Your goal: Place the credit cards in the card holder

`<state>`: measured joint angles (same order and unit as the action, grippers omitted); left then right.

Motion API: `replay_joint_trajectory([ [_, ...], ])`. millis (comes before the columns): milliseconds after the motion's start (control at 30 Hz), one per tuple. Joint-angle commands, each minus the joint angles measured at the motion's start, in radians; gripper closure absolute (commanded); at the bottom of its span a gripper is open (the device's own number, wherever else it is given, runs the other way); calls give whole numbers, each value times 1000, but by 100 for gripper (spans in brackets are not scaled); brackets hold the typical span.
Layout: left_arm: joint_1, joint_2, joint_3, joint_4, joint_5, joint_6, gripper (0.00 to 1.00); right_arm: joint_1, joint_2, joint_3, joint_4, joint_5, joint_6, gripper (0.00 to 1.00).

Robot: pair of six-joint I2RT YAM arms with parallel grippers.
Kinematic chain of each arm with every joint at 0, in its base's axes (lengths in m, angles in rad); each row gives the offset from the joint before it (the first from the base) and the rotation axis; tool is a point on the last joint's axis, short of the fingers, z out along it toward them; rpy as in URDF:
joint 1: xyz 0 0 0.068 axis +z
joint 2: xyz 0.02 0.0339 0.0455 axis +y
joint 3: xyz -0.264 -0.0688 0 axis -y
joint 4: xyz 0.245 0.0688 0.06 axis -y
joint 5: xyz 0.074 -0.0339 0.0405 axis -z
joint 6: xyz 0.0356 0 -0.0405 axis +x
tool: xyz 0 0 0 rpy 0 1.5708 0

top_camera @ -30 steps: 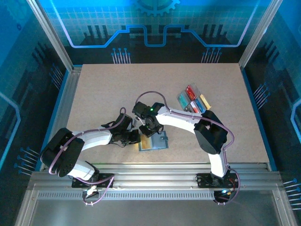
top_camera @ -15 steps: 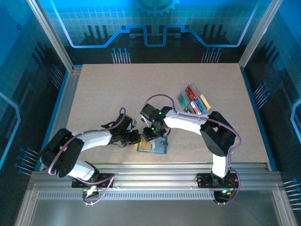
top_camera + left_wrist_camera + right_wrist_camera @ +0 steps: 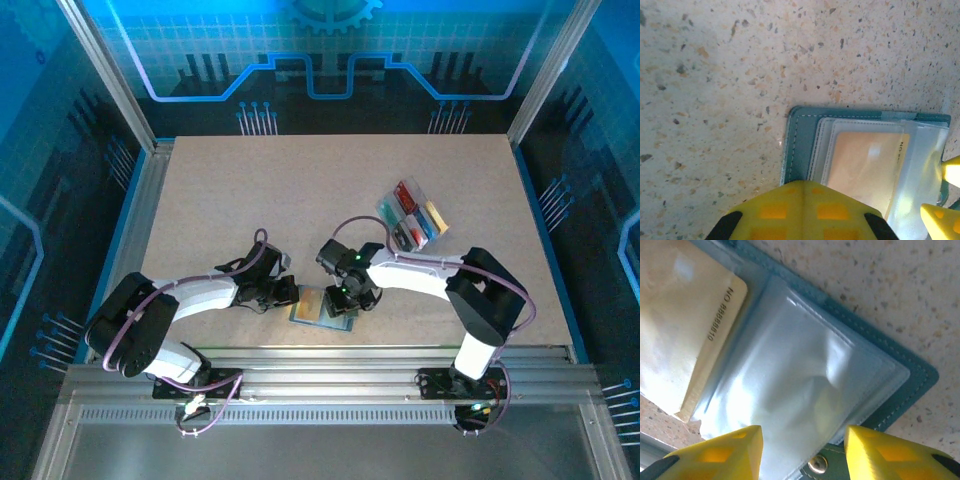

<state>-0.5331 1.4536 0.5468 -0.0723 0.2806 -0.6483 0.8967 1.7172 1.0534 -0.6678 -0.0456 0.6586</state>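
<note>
Right gripper (image 3: 345, 297) stands with its jaws apart and nothing between them, directly above the card holder (image 3: 322, 308). In our wrist view both yellow fingers (image 3: 720, 452) hang over the holder's clear plastic sleeve (image 3: 805, 370). Left gripper (image 3: 285, 293) is closed tight, its tips at the holder's left edge. We see the holder lying open and flat, with one yellow card (image 3: 865, 165) inside a sleeve. More credit cards (image 3: 412, 215) lie in a clear tray (image 3: 381, 207), well apart from the holder, to its far right. Under the holder is a speckled beige table (image 3: 220, 200), with blue-lit walls (image 3: 330, 50) around.
</note>
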Motion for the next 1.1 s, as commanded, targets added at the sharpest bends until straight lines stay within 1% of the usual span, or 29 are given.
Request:
replay_joint_trajectory([
  [0, -7, 28, -31, -61, -33, 4, 100, 12, -41, -29, 34, -62, 53, 52],
  [133, -7, 37, -30, -56, -27, 4, 100, 11, -11, -10, 36, -70, 57, 51],
  [400, -7, 17, -36, -67, -36, 7, 100, -11, -14, -35, 64, -116, 78, 52],
  [767, -7, 25, -47, -49, -28, 1, 100, -40, -9, -40, 166, -200, 108, 51],
  [800, -7, 23, -48, -50, -30, 1, 100, -40, -11, -43, 173, -209, 118, 51],
  [833, -7, 21, -50, -50, -31, 0, 100, -41, -13, -48, 180, -218, 129, 48],
  [933, -7, 19, -53, -48, -31, -1, 100, -44, -39, -90, 221, -258, 177, 47],
  [967, -7, 20, -53, -47, -32, -1, 100, -43, -52, -106, 232, -266, 194, 45],
  [1000, -7, 23, -53, -42, -31, -2, 100, -43, -64, -121, 238, -266, 207, 43],
  [1067, -7, 31, -53, -34, -26, -3, 100, -42, -72, -147, 241, -268, 222, 42],
])
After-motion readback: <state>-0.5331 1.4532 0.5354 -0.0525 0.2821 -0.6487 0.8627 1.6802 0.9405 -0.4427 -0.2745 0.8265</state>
